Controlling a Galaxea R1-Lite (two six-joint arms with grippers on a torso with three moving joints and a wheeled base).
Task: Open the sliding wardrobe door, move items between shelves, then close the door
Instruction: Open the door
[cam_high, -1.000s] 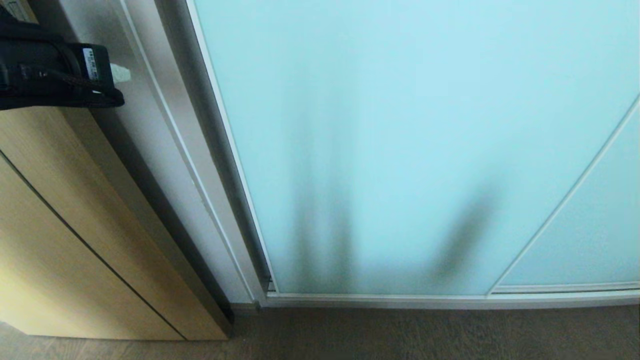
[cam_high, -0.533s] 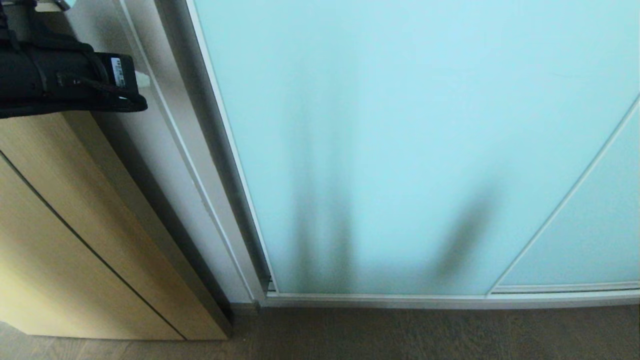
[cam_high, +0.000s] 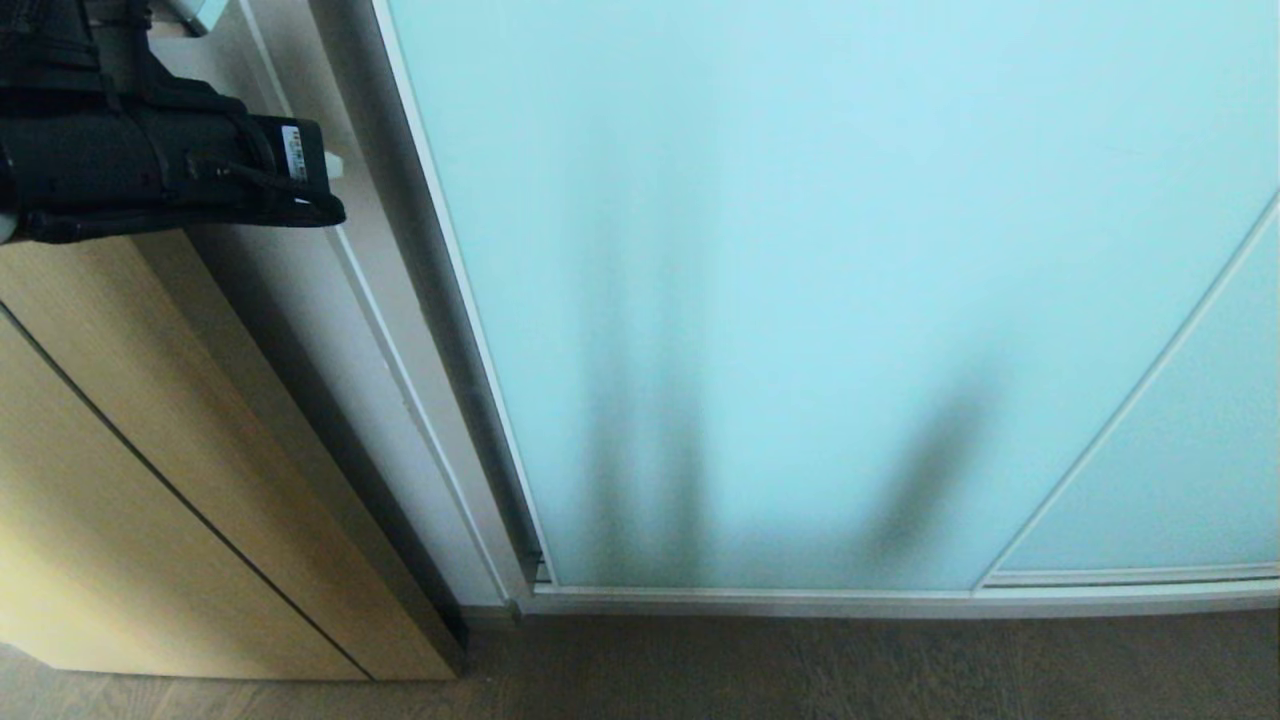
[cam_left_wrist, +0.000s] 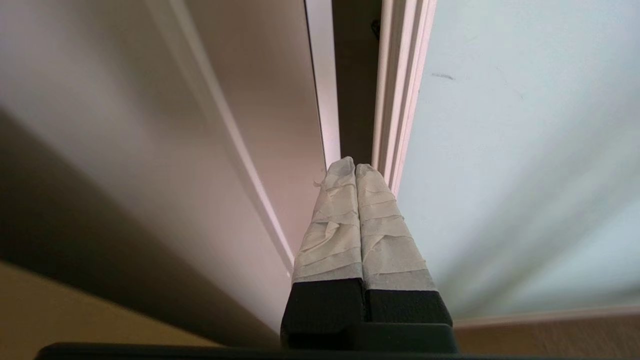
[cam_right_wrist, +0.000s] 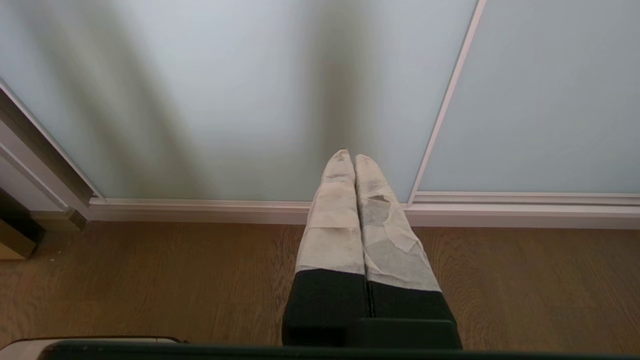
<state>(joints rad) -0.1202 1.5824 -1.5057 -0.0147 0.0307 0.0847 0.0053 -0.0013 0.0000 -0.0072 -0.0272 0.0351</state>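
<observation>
Brown wood-grain floor (cam_high: 850, 665) — the wardrobe's pale bottom track (cam_high: 900, 600) and a tan cabinet (cam_high: 150, 520) stand on it.

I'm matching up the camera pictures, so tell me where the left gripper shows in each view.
Head view: left gripper at upper left, by the wardrobe's side.
Left wrist view: taped fingers shut, tips at the sliding wardrobe door frame.
Right wrist view: not in it.
Shared landmark: the frosted door.

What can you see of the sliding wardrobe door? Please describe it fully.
The sliding wardrobe door is a tall frosted pale-blue glass panel in a slim silver-white frame, with no handle. It stands closed or nearly so, a dark narrow gap beside its edge. The left gripper, fingers together, points into that gap; contact cannot be judged.
</observation>
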